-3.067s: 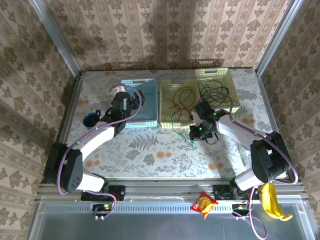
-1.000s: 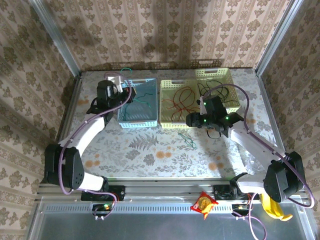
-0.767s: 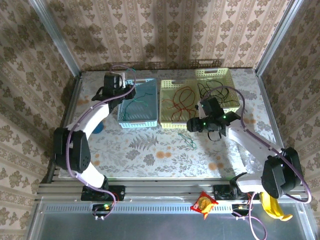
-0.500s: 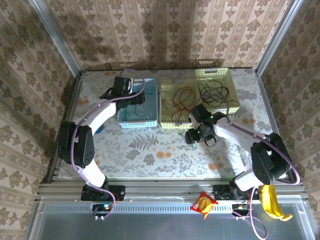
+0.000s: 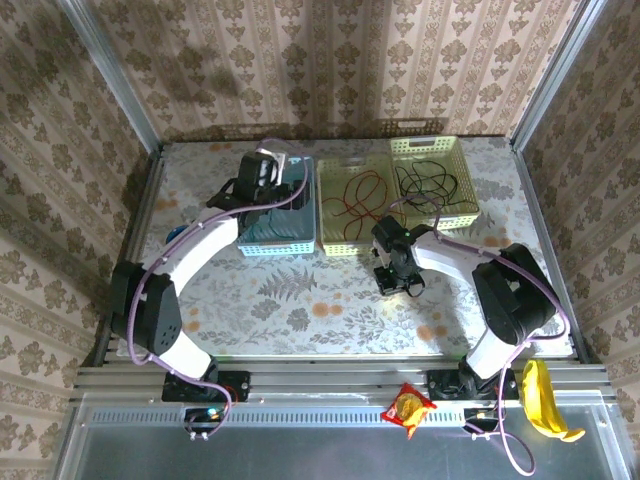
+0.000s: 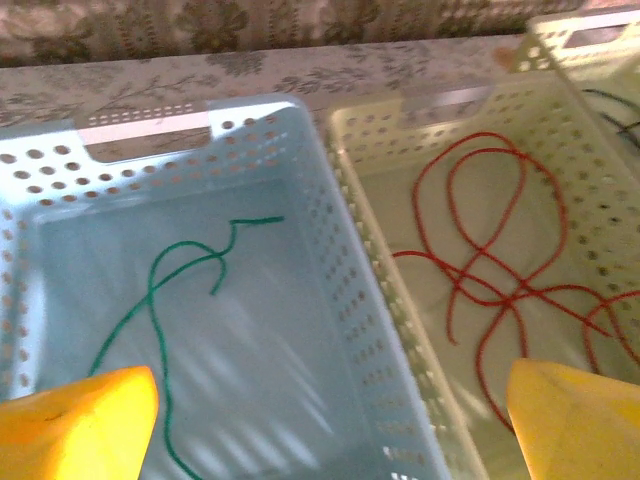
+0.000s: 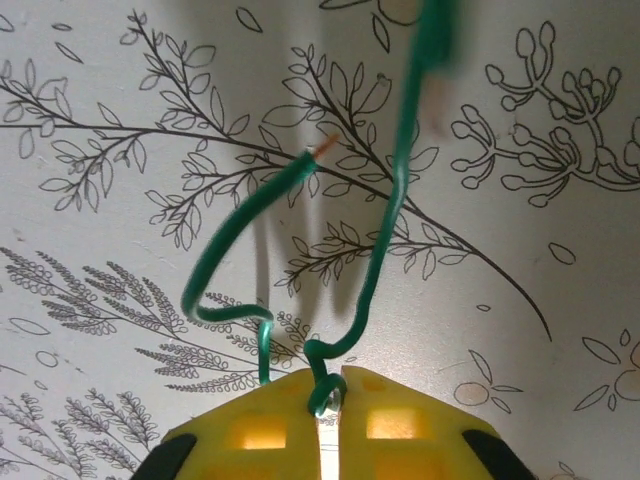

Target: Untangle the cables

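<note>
Green cable [image 7: 397, 200] in right hand [image 7: 329, 386]

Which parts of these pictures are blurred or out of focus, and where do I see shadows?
Left wrist view: soft all over, the red cable slightly smeared. Right wrist view: the green cable is sharp near the shut right claw, blurred at the top edge, and throws soft shadows on the tablecloth. Top external view: sharp, with dark shadows on the back wall.
</note>
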You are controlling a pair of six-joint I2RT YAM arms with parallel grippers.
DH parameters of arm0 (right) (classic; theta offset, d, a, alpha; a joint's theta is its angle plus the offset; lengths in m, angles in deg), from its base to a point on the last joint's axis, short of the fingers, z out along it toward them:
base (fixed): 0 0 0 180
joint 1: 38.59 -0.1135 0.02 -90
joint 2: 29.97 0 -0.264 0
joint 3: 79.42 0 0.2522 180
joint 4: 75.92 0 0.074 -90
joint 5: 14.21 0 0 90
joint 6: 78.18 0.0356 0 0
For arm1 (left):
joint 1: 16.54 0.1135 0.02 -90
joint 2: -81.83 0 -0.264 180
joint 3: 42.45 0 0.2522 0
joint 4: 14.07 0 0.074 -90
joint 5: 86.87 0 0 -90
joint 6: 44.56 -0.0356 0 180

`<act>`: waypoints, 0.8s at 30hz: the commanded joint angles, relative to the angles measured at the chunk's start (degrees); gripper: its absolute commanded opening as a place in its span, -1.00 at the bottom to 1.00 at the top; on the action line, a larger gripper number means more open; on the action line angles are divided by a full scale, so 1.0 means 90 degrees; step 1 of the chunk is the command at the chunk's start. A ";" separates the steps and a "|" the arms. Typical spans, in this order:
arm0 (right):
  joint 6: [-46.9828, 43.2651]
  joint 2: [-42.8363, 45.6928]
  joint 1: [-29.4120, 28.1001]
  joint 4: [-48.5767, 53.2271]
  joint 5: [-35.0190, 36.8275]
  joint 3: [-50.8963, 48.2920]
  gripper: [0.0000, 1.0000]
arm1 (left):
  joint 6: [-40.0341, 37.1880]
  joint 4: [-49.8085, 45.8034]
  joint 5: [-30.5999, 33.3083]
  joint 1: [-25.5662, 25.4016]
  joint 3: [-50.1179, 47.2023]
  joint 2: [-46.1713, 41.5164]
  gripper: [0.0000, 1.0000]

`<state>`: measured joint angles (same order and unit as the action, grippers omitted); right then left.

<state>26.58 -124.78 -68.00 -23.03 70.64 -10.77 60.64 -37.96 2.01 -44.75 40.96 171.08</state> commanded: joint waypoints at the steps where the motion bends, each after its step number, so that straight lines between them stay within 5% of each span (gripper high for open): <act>1: -0.0088 0.0384 -0.0004 -0.0074 -0.0231 -0.0078 -0.85 | 0.0180 0.0548 -0.1149 -0.0011 -0.0239 -0.0231 0.81; 15: -0.0452 0.2627 -0.0007 -0.1201 -0.2074 -0.0742 -0.91 | 0.0092 0.0955 -0.4409 -0.0614 -0.0757 -0.0135 0.81; 24: -0.0635 0.2821 -0.0004 -0.1314 -0.2573 -0.0437 -0.91 | 0.0013 0.1055 -0.4645 -0.1101 -0.0302 0.0591 0.77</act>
<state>22.32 -101.15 -68.00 -33.43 51.25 -16.93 61.26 -30.77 -37.16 -54.39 36.30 174.84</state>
